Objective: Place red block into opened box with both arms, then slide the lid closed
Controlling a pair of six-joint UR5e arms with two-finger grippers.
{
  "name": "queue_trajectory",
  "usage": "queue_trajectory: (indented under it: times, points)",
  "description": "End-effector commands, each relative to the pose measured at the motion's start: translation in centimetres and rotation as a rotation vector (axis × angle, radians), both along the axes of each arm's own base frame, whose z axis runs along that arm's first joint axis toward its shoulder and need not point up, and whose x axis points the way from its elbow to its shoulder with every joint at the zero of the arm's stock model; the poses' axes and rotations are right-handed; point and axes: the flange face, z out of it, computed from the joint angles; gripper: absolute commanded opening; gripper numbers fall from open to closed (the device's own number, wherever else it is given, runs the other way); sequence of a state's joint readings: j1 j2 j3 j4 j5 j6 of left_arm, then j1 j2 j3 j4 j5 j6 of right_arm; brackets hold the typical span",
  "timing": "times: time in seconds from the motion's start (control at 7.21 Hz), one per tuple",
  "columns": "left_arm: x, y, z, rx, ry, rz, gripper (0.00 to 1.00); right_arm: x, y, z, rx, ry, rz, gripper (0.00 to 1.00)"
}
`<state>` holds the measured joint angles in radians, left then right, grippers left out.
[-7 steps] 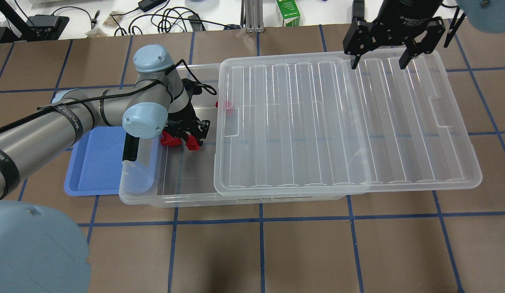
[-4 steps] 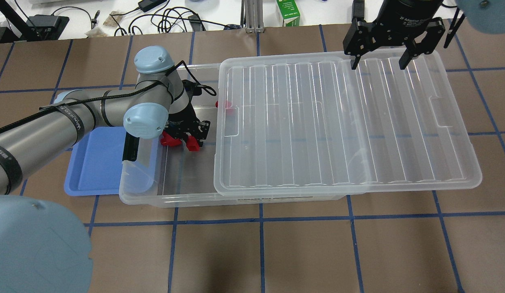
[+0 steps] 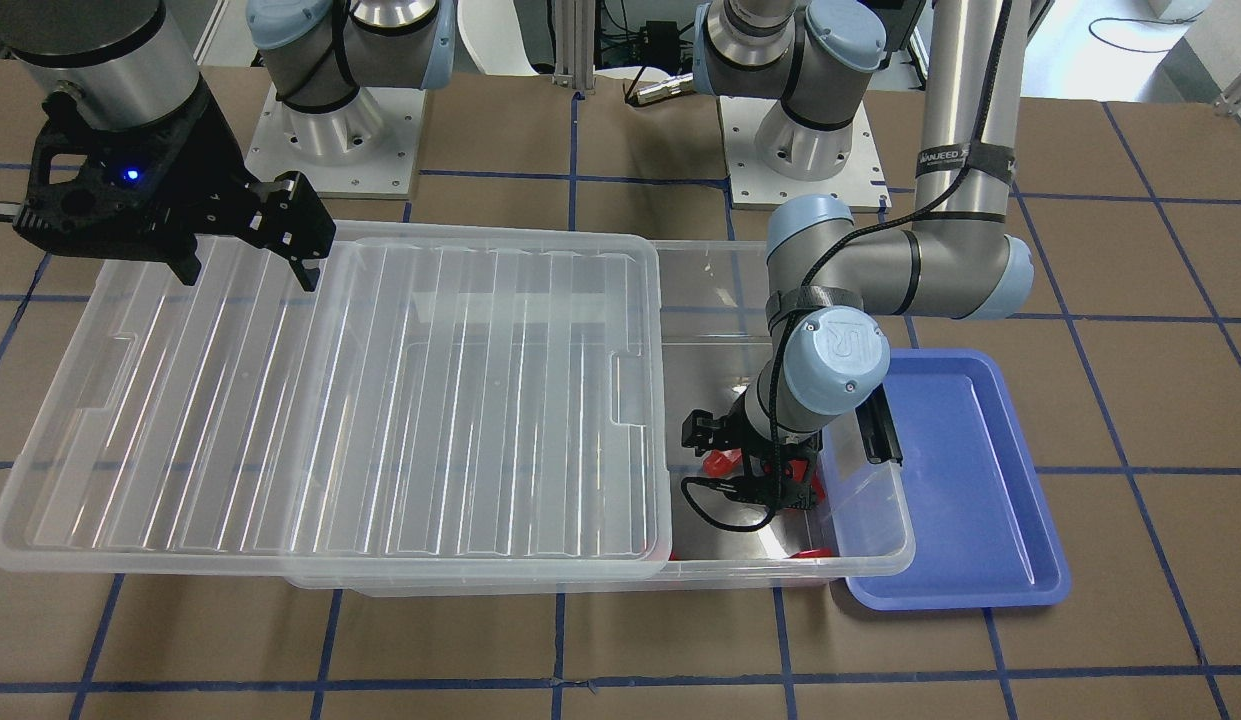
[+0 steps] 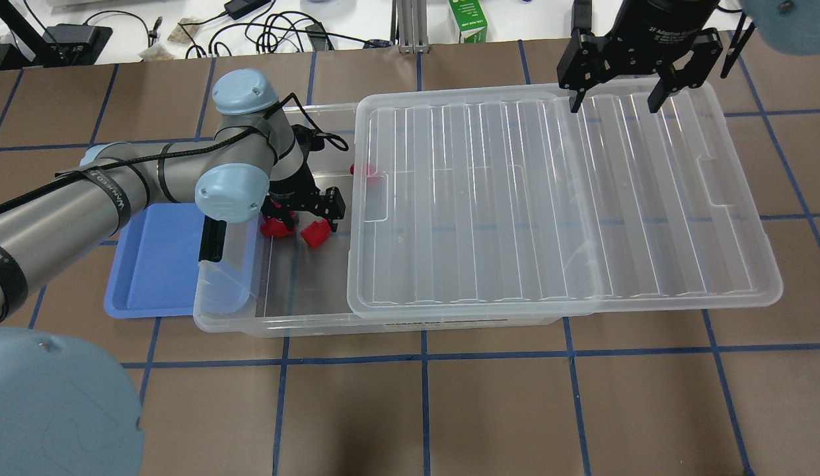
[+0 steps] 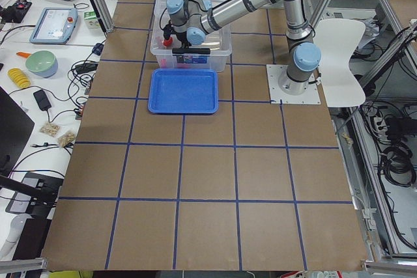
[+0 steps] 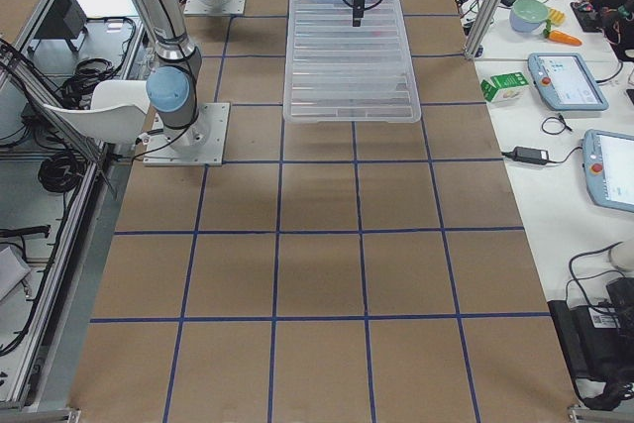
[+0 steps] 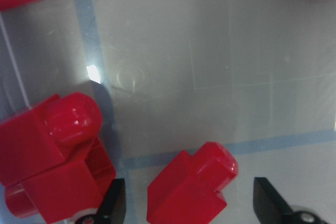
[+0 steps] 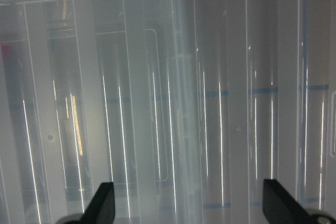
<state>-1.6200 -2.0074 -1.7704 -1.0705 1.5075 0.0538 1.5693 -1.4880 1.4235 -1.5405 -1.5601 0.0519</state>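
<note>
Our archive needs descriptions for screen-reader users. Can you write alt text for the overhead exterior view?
The left gripper hangs open inside the uncovered end of the clear box, just above a small red block on its floor. The ridged lid covers the rest, overhanging rightward, with the open right gripper over its far edge.

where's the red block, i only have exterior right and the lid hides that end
observer: It lies on the floor of the box, between the spread fingers of the left tool. The red block touches neither finger.
operator: ok so is the lid shut
observer: No. The lid sits shifted toward the robot's right, so the end of the box that holds the block is uncovered.
</note>
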Motion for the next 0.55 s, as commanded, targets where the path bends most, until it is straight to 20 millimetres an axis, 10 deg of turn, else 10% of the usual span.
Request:
queue_trajectory:
  times: [0.0,0.42]
  points:
    - [0.2,0.0,2.4,-0.021,-0.001,0.003,1.0,0.0,0.0,0.0,0.0,0.0,0.0,1.0]
    - [1.4,0.6,9.5,-0.02,-0.008,0.019,1.0,0.0,0.0,0.0,0.0,-0.002,0.0,1.0]
